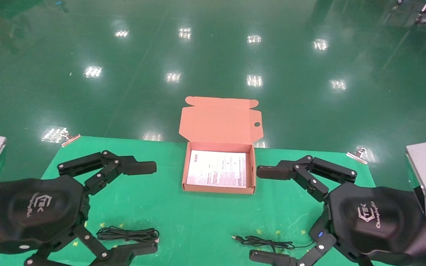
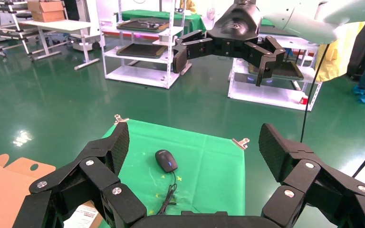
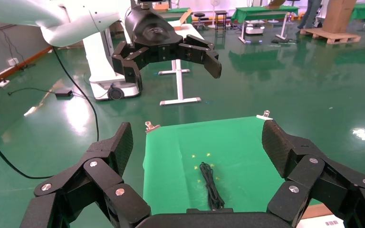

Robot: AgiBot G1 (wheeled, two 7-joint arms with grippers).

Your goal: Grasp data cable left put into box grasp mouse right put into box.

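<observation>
nothing grasped yet: my left gripper [image 1: 144, 207] hangs spread-fingered over the data cable [image 1: 128, 234] at the near edge; next i lower, clench; right gripper [image 1: 268, 214] spread too.

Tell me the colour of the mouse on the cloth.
The mouse is black with a small blue glint near its front, shown best in the left wrist view.

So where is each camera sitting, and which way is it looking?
Head view: up on the robot's head, looking down at the box, with the left claw and right claw either side.
Left wrist view: on the left arm, looking across the green cloth at the mouse; its own fingers frame it.
Right wrist view: on the right arm, facing the data cable.
Each wrist view shows the other arm's claw; head and right wrist share the cable.
</observation>
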